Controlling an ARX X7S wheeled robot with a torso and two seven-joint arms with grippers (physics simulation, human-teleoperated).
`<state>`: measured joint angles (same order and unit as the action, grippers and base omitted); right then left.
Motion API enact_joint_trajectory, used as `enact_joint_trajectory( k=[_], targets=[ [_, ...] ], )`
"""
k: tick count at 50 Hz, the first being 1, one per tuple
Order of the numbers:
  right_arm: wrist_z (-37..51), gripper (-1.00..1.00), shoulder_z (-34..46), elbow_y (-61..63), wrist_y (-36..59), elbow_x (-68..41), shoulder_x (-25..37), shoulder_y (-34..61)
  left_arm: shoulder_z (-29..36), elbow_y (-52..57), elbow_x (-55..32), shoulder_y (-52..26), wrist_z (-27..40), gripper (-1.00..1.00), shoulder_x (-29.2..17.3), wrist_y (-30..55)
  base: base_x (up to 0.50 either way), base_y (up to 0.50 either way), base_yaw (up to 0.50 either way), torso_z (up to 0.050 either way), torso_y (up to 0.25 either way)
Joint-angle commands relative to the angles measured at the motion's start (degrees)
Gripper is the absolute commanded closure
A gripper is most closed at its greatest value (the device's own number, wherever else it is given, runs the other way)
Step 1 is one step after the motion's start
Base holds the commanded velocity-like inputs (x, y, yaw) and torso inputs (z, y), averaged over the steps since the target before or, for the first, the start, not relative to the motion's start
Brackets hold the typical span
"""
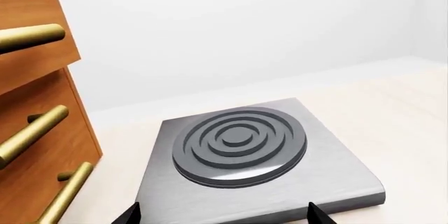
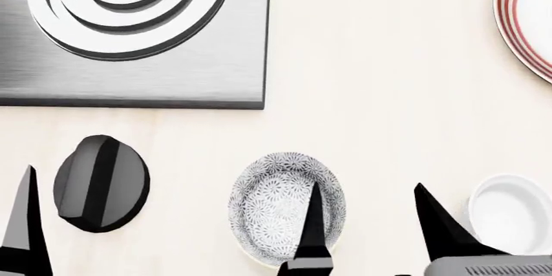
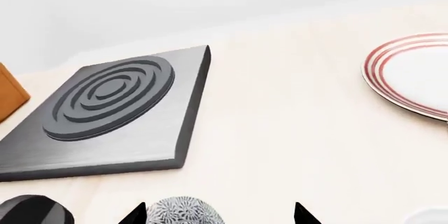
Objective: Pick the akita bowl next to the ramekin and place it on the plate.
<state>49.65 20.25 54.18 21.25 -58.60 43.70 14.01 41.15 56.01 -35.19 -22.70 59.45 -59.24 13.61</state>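
My right gripper [image 2: 366,214] is spread wide, holding nothing, one finger [image 2: 312,224] over the inside of the akita bowl [image 2: 280,208] and the other outside its rim, on the side toward the ramekin [image 2: 510,214]; I read this as straddling the near wall for a rim pinch, not yet closed. Bowl sits on the table, just beside the ramekin and apart from it. My left gripper [image 1: 222,214] shows only two separated fingertips, nothing between them, hanging low in front of the hotplate [image 1: 238,142], parked out of the way. A black knob-like disc [image 2: 102,183] lies between it and the bowl. Farthest off, the plate [image 2: 528,21] sits bare at the far right, well apart from the bowl; a lift-and-carry remains.
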Motion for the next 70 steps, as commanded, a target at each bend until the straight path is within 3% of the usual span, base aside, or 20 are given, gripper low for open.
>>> enact_joint_trajectory(
  k=[1, 70],
  targets=[
    [-0.74, -1.00, 0.04, -2.72, -0.95, -3.98, -0.80, 0.10, 0.26, 0.02, -0.06, -0.11, 0.04, -1.00, -0.10, -0.11, 0.00, 0.00, 0.00, 0.000, 0.000],
    [-7.46, -1.00, 2.09, -12.96, -4.47, -5.37, -5.47, -0.59, 1.22, -0.76, 0.43, 0.37, 0.46, -1.00, -0.76, -1.53, 0.00, 0.00, 0.00, 0.000, 0.000]
  ],
)
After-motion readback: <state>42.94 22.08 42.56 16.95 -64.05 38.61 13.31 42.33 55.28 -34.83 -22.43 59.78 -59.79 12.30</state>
